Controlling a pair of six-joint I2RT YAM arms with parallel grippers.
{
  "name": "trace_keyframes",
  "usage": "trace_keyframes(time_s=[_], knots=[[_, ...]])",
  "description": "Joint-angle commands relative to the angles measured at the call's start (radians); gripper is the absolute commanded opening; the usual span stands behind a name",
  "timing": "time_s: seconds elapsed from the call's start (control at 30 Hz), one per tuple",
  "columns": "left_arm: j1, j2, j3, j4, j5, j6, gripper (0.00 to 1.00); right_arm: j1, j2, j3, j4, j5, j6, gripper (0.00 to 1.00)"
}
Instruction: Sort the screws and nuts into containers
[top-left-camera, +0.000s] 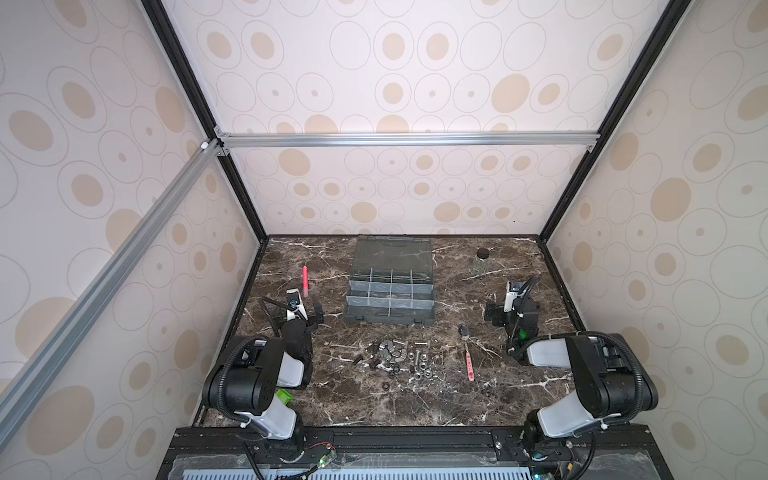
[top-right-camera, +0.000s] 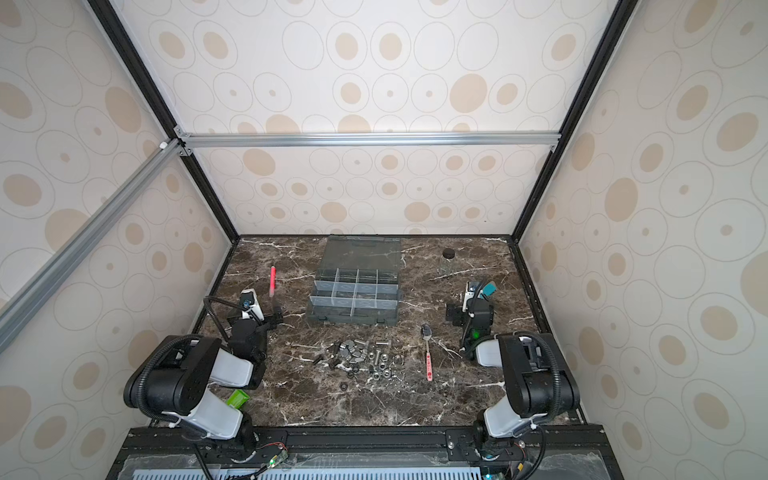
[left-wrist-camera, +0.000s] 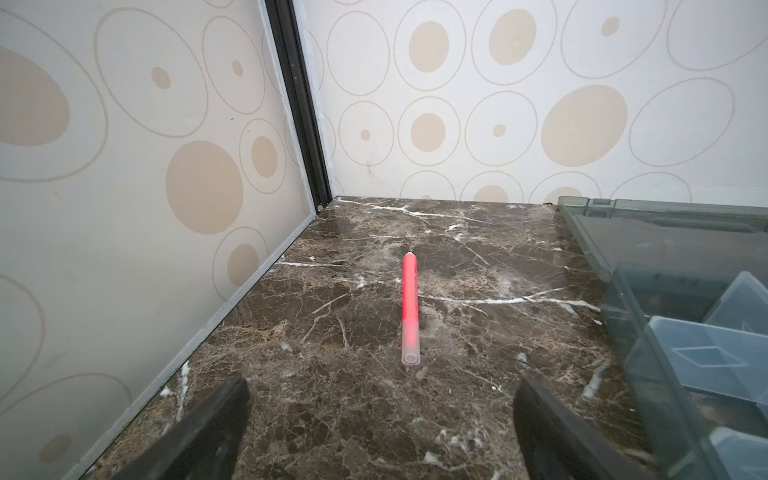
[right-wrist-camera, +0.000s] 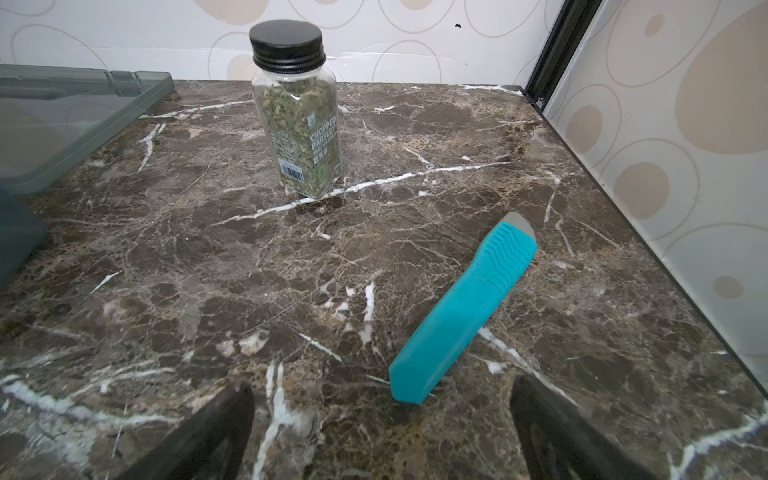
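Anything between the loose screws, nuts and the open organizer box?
Nothing visible does: bare marble tabletop separates the pile of small metal screws and nuts from the open grey plastic organizer box. The pink-handled spoon lies right of the pile.

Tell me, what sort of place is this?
Probably a robot test booth, not a home: a left arm and right arm mounted at a marble-look table, patterned panels on a metal frame, and loose screws and nuts in front of an open sorting box.
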Motion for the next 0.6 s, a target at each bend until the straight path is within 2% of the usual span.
trace_keyframes(time_s=[0.0,0.57], knots=[[0.004,-0.003,0.014,0.022,0.005,-0.002,0.99,-0.005,-0.014,0.005,0.014,-0.017,-0.016,1.00],[0.004,-0.002,0.018,0.013,0.006,-0.006,0.99,-0.005,-0.008,0.012,0.010,-0.013,-0.012,1.00]])
